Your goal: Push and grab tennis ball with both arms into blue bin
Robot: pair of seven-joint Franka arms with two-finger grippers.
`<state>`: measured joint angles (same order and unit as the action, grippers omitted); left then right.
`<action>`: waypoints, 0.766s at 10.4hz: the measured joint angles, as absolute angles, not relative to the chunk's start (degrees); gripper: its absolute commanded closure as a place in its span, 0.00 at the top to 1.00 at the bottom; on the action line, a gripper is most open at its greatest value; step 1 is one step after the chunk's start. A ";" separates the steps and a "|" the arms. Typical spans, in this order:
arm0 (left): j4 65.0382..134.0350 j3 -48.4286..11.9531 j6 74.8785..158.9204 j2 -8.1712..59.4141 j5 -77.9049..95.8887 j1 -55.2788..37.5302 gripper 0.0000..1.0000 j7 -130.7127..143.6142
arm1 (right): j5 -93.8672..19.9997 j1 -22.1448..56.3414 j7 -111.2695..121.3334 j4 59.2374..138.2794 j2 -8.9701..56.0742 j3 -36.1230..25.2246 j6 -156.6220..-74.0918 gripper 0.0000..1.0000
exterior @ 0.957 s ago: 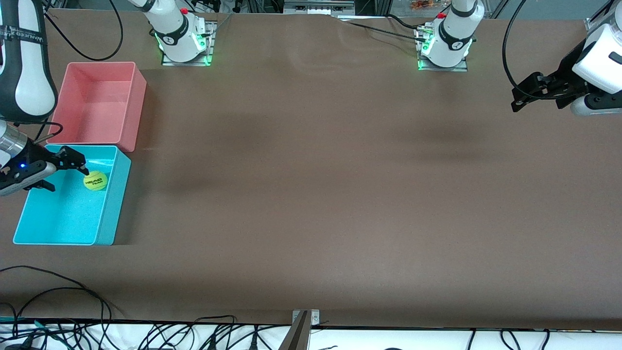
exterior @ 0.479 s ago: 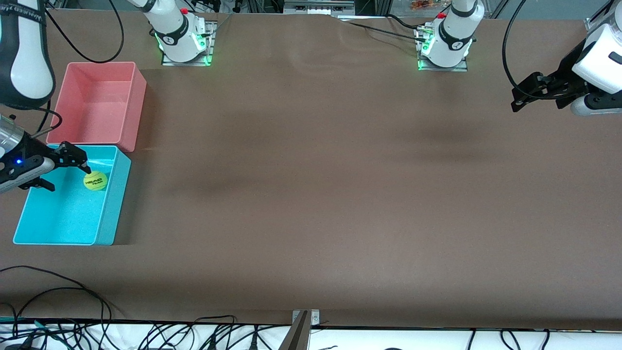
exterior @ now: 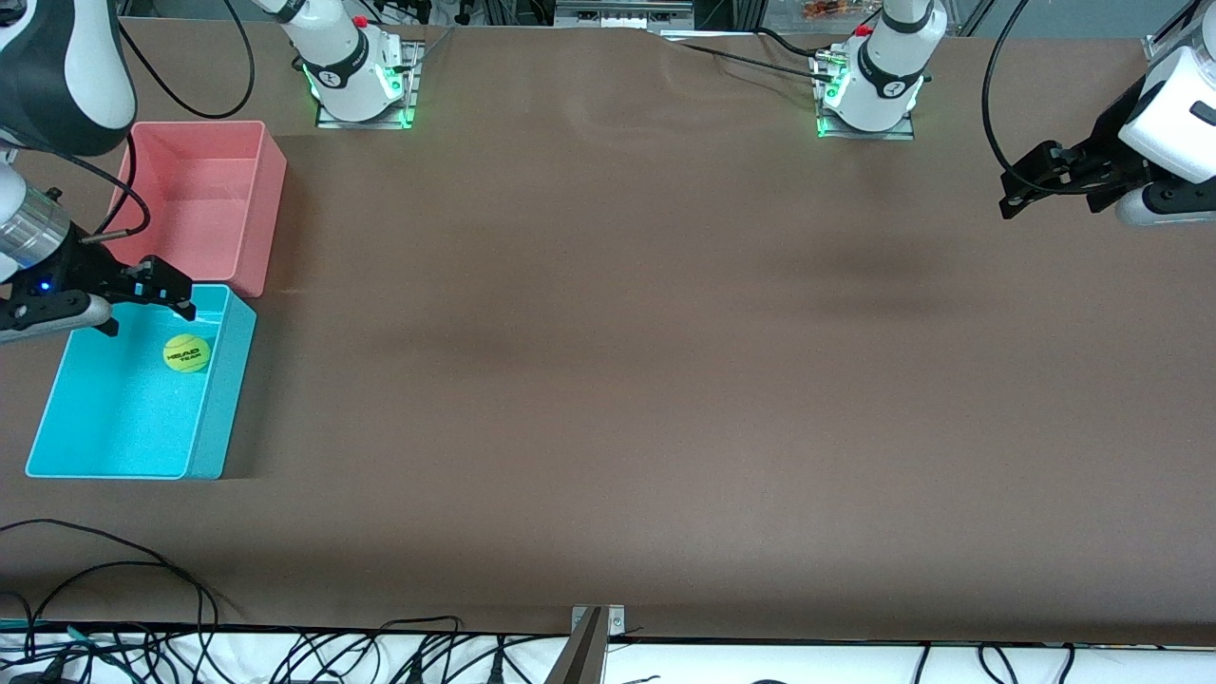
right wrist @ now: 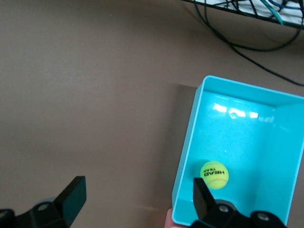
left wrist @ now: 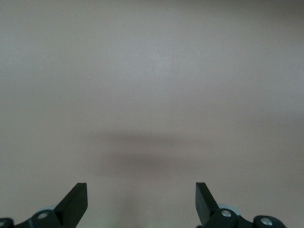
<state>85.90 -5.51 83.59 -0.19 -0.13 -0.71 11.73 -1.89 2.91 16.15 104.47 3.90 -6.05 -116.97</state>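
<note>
The tennis ball [exterior: 186, 352] lies inside the blue bin [exterior: 220, 399], near its wall toward the pink bin. It also shows in the right wrist view [right wrist: 214, 174], inside the blue bin [right wrist: 187, 147]. My right gripper [exterior: 152, 317] is open and empty, up over the blue bin's edge next to the pink bin; in its own view the right gripper [right wrist: 137, 195] shows spread jaws with nothing between them. My left gripper [exterior: 1047, 199] waits, open and empty, up over the table at the left arm's end. In its own view the left gripper [left wrist: 141, 199] sees only bare table.
A pink bin [exterior: 268, 204], empty, stands beside the blue bin, farther from the front camera. Both sit at the right arm's end of the brown table. Cables [exterior: 114, 579] lie along the table's near edge.
My right gripper has risen and drawn away from the ball toward the pink bin. The ball stays put in the blue bin. The left arm has not moved.
</note>
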 measured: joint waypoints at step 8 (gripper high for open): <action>85.90 -5.49 83.58 -0.19 -0.13 -0.70 1.00 11.73 | -0.87 -0.58 5.79 96.28 0.27 -1.02 -101.13 1.00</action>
<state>85.90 -5.49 83.58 -0.19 -0.13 -0.70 11.73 -0.87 -0.58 5.79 96.28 0.27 -1.02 -101.13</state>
